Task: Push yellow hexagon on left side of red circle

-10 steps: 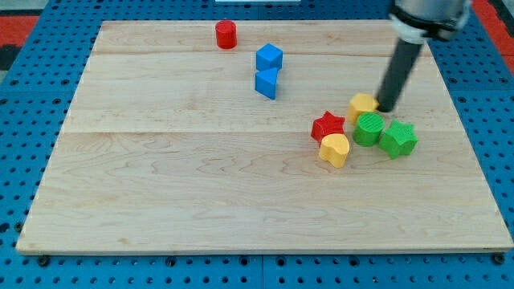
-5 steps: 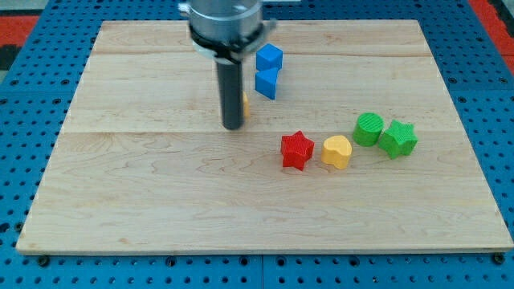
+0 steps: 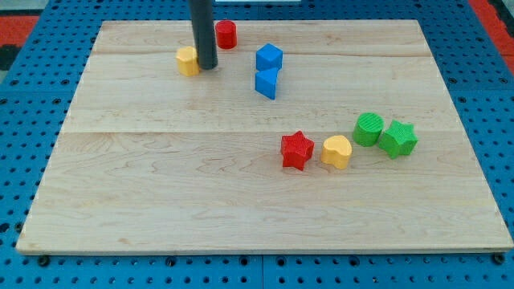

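my tip (image 3: 208,66) touches the yellow hexagon (image 3: 187,60), left of the red circle (image 3: 226,34); no end effector jaws, no writing.

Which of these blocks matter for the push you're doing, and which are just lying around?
Belong to the job: yellow hexagon, red circle, my tip.

Just lying about: two blue blocks, red star, yellow heart, green cylinder, green star.

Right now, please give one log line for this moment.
tip: touching right of yellow hexagon block | hexagon: lower-left of red circle block | wooden board
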Robot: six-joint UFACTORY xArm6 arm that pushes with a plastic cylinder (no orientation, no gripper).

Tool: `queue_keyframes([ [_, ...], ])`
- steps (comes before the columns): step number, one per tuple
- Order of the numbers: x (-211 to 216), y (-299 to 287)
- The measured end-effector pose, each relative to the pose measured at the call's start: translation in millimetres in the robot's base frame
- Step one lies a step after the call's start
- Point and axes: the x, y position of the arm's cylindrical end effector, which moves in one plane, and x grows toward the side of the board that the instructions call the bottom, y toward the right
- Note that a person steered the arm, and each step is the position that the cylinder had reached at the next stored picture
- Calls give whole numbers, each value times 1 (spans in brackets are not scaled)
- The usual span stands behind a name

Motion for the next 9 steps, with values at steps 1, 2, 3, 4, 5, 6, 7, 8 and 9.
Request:
queue_keyframes([
  [1,22,10],
  [2,53,7],
  [3,66,-29],
  [4,22,-50],
  [5,-14,-28],
  [6,-11,-35],
  [7,-14,-88],
  [8,-48,-73],
  [9,-54,-26],
])
